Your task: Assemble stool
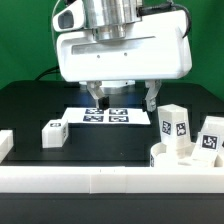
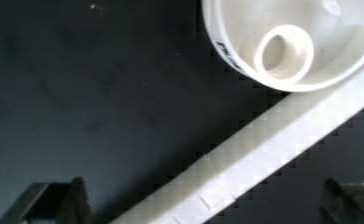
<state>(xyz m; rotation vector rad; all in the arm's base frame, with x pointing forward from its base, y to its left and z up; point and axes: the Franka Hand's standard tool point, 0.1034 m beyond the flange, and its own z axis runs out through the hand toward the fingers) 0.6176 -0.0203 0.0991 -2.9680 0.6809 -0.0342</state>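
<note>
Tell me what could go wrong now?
The open tool holds nothing and hangs over the marker paper; dropping straight down, a finger might hit it. The white plastic block legs stand crowded inside the thick round white seat, so grabbing one might topple another.

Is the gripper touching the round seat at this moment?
Apart. In the wrist view the open gripper hangs clear of the seat, with dark table between them.
</note>
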